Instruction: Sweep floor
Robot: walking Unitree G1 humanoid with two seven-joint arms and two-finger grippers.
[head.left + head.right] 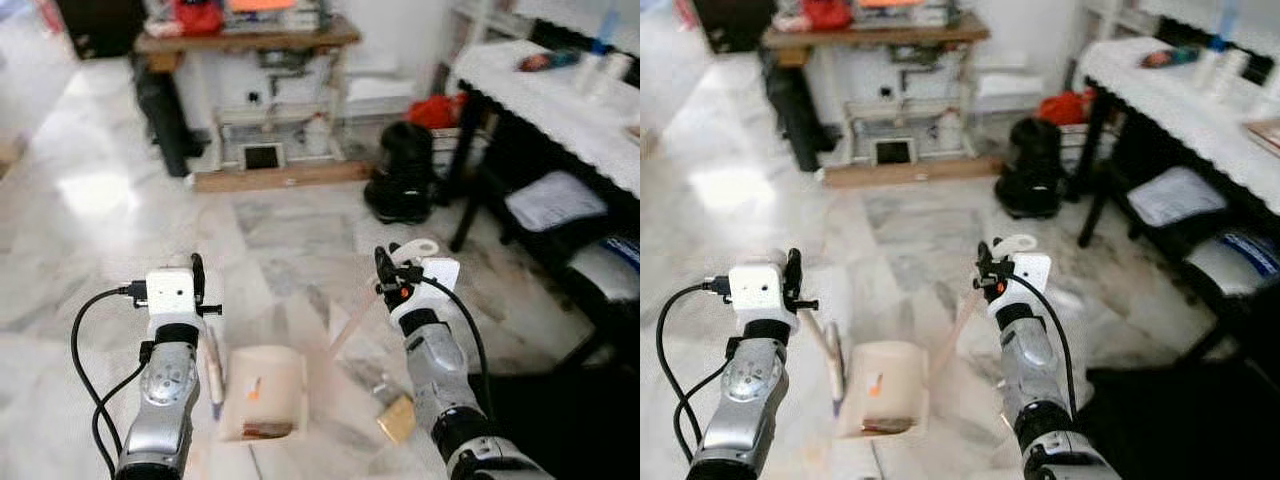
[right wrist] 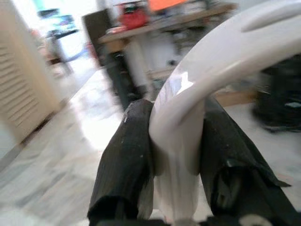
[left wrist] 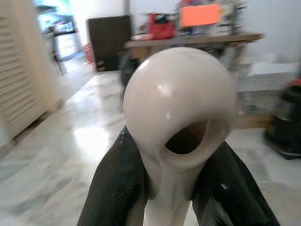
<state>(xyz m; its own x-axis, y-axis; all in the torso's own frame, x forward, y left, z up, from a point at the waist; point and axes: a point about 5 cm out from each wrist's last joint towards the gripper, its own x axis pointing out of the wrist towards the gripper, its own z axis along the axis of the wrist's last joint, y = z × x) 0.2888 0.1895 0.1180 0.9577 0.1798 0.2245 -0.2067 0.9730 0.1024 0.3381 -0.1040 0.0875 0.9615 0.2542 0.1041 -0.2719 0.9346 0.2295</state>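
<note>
My left gripper (image 1: 198, 280) is shut on the cream handle (image 3: 181, 108) of a broom. A cream dustpan (image 1: 262, 395) rests low on the marble floor between my arms, with an orange scrap and some brown dirt inside it. My right gripper (image 1: 385, 272) is shut on the white curved handle (image 2: 207, 61) of the dustpan. Its thin stick (image 1: 350, 320) slants down toward the pan, blurred. A tan block (image 1: 397, 418) sits on the floor beside my right forearm; I cannot tell whether it belongs to the broom.
A black vacuum-like object (image 1: 403, 175) stands ahead on the right, beside a red bag (image 1: 437, 110). A dark table with a white lace cloth (image 1: 560, 100) and a stool (image 1: 605, 270) line the right side. A cluttered wooden table (image 1: 245, 40) stands at the back.
</note>
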